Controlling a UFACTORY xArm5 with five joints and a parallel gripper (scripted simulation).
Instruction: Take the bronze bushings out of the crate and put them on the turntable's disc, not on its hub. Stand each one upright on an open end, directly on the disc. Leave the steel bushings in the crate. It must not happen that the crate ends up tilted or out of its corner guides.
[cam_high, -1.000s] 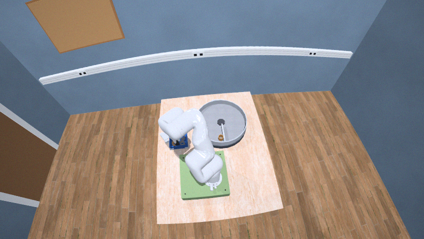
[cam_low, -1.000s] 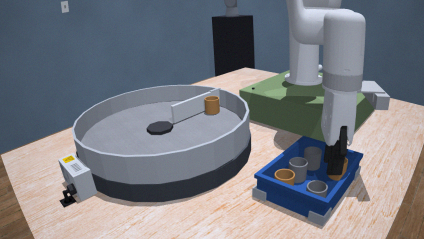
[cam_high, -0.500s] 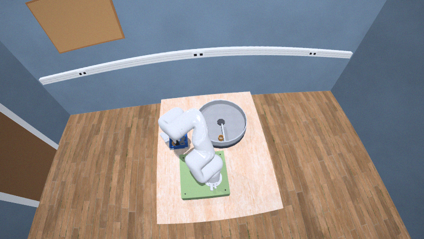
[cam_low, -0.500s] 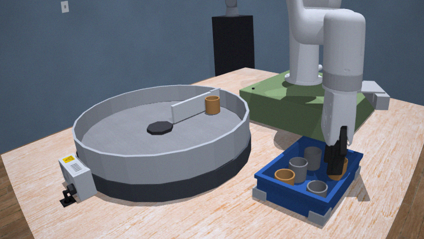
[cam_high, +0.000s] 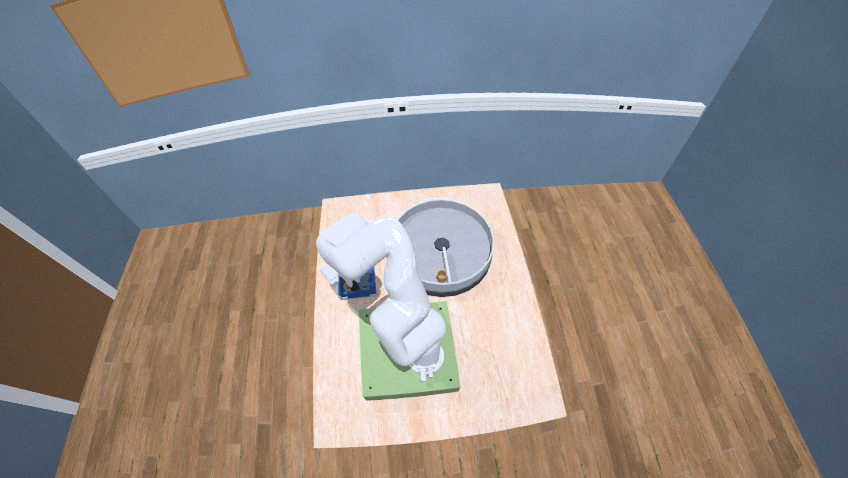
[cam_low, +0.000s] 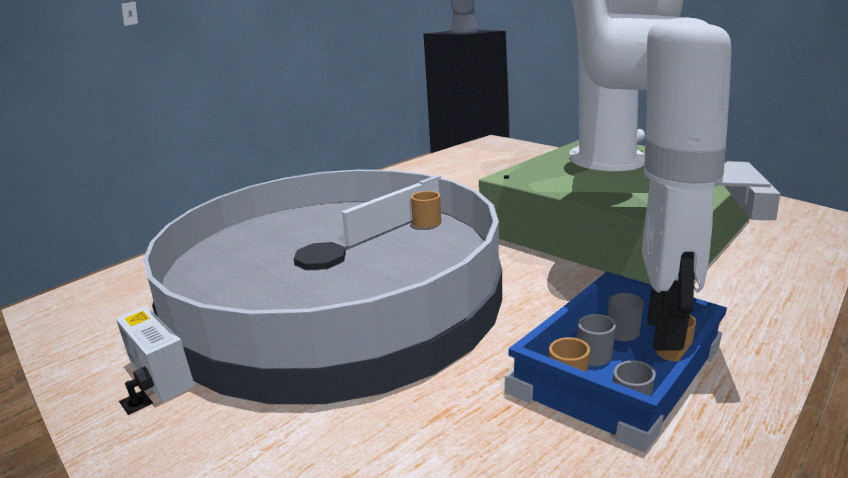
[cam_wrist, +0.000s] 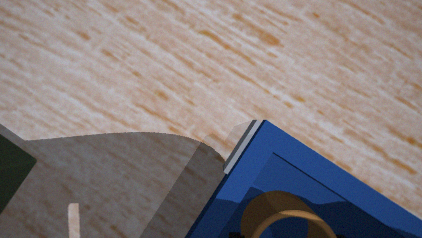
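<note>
Inside, the blue crate (cam_high: 358, 294) (cam_low: 576, 372) (cam_wrist: 300, 145) holds three steel bushings, two bronze, one pinched by the fingers (cam_high: 353, 286) (cam_low: 672, 332).

On my feed I can make out one sign only: a yellow warning label (cam_low: 137, 318) with a dark mark, too small for me to tell, on top of the pale grey box (cam_low: 169, 368) against the turntable's outer side, toward the table's near left corner; I can read no lettering or numbers
</note>
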